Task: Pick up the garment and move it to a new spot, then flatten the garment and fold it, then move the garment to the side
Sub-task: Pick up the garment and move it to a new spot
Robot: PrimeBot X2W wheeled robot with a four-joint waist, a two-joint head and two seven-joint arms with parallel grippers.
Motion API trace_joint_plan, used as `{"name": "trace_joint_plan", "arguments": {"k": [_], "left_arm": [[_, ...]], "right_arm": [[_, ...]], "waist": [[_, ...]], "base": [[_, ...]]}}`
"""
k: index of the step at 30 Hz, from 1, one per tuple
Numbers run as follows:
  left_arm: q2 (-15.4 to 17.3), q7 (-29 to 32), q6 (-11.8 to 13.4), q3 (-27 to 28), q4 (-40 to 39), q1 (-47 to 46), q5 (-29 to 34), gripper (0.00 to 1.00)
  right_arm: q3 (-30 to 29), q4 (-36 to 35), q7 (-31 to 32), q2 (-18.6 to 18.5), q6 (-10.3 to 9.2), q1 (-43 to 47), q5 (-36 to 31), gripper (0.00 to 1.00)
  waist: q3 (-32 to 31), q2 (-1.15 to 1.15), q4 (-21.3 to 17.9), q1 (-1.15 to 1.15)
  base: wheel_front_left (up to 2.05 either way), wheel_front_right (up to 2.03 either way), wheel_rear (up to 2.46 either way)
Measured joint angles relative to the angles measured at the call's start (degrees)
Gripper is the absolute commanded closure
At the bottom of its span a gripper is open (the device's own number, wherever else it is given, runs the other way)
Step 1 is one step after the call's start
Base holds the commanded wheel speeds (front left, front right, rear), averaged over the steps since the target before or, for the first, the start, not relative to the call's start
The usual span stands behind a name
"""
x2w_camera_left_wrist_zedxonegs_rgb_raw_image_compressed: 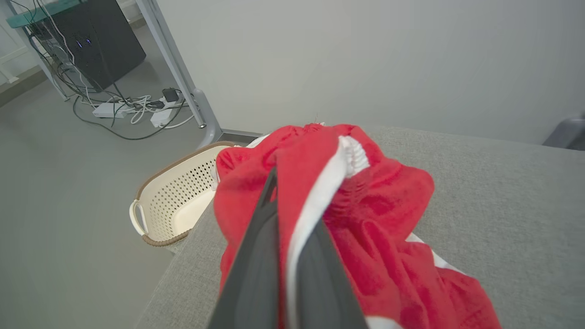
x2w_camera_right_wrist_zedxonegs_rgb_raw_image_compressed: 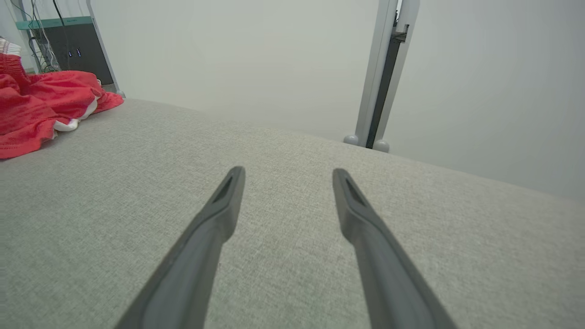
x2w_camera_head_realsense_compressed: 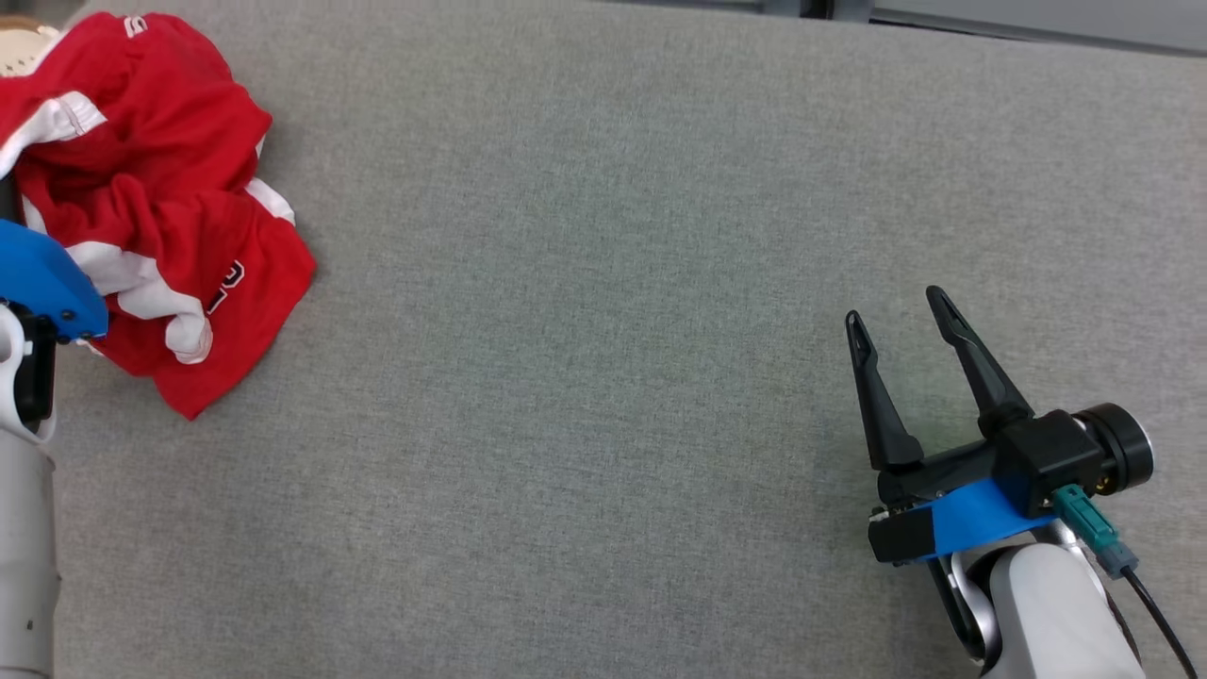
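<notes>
while i watch the head view, the red garment [x2w_camera_head_realsense_compressed: 160, 189] with white trim lies crumpled in the upper left of the frame, on the grey cloth-covered surface [x2w_camera_head_realsense_compressed: 603, 377]. white stripes show among its folds.

in the left wrist view the left gripper [x2w_camera_left_wrist_zedxonegs_rgb_raw_image_compressed: 292, 205] is clenched on the garment. its two dark fingers [x2w_camera_left_wrist_zedxonegs_rgb_raw_image_compressed: 256, 256] run up from the bottom middle, close together, with a white band of the cloth pinched between them and red fabric bunched over their tips. i cannot tell whether the pinched part is off the surface. in the head view its blue housing sits at the left edge, in front of the garment's left side.

a cream perforated basket [x2w_camera_left_wrist_zedxonegs_rgb_raw_image_compressed: 173, 201] stands at the left middle of the left wrist view, just beside the surface's corner, with part of its rim behind the garment. a dark box [x2w_camera_left_wrist_zedxonegs_rgb_raw_image_compressed: 105, 41] and loose cables sit at the upper left there.

the right gripper [x2w_camera_head_realsense_compressed: 896, 309] is at the lower right of the head view, well apart from the garment, released, with its fingers spread wide over bare grey cloth. in the right wrist view the garment shows at the upper left.
</notes>
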Motion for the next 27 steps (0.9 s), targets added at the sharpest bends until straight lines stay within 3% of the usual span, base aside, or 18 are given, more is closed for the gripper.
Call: {"name": "trace_joint_plan", "arguments": {"k": [7,14,22,27], "left_arm": [[0.2,-2.1,-0.8,-3.7,-4.5,-1.1,-0.9,1.00],[-3.0,-1.3,-0.9,-9.1,-14.2,-0.6,-1.8,1.00],[-12.1,1.5,0.2,-14.8,-26.2,0.6,-2.1,1.00],[-18.4,3.1,2.4,-19.0,-31.0,0.6,-4.2,1.00]], "right_arm": [[-0.2,0.8,0.0,0.0,0.00,0.4,2.5,0.00],[-3.6,1.5,0.0,0.0,0.00,2.9,4.1,0.00],[-8.2,1.3,0.0,0.0,0.00,4.4,4.7,0.00],[-10.9,0.9,0.0,0.0,0.00,4.5,5.1,0.00]], "waist": [[-4.5,0.00,-1.6,-0.01],[-9.4,0.00,-5.1,-0.02],[-12.3,0.00,-10.5,-0.02],[-12.6,0.00,-13.0,-0.02]], "base": [[0.00,0.00,0.00],[0.00,0.00,0.00],[0.00,0.00,0.00],[0.00,0.00,0.00]]}}
